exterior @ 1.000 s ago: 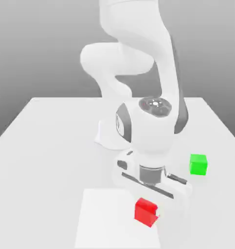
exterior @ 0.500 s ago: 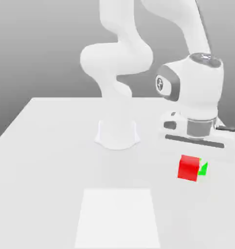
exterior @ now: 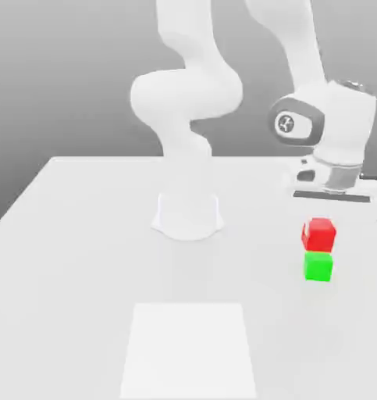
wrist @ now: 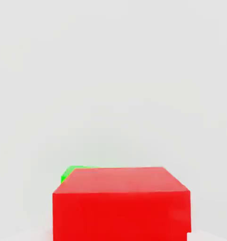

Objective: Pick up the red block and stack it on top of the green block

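The jaws were clenched on the red block [exterior: 319, 233], which hung under the hand [exterior: 337, 181] directly over the green block [exterior: 318, 266] at the counter's [exterior: 82, 250] three o'clock side in the exterior view. Whether the two blocks already touched could not be told from that view. In the hand view the red block [wrist: 121, 202] covered nearly all of the green block [wrist: 72, 170], leaving a sliver showing at its ten o'clock corner, so the alignment looked close but perhaps slightly off.

To do this step well, the arm probably should nudge the red block until that sliver vanished, lower straight down without tilting, and release only once the faces met flat. Letting go early would likely let the block bounce or slide off.

A second earlier the hand had been low near six o'clock, by the pale square [exterior: 189, 348], with the red block at its jaws and the green block well apart. Half a second earlier the red block was already passing in front of the green one.
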Action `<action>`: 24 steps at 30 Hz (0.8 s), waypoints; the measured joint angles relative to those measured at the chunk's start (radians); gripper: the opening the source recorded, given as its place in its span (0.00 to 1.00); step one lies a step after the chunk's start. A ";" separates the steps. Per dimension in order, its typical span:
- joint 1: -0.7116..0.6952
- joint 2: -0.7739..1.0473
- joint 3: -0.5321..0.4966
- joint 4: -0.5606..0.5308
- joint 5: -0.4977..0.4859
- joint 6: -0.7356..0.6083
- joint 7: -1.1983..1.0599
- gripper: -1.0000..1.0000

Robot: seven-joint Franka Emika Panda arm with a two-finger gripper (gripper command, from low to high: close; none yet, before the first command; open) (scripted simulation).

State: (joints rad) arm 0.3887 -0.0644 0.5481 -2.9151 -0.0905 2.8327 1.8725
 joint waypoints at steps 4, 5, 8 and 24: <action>-0.017 0.075 -0.004 0.002 -0.060 0.075 0.041 0.00; -0.021 0.090 0.000 0.001 -0.051 0.095 0.035 0.00; -0.025 0.100 0.005 0.000 -0.043 0.108 0.029 1.00; 0.082 -0.104 -0.037 -0.005 0.162 -0.086 -0.113 1.00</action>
State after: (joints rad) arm 0.4706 -0.1680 0.5108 -2.9196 0.0718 2.7467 1.7599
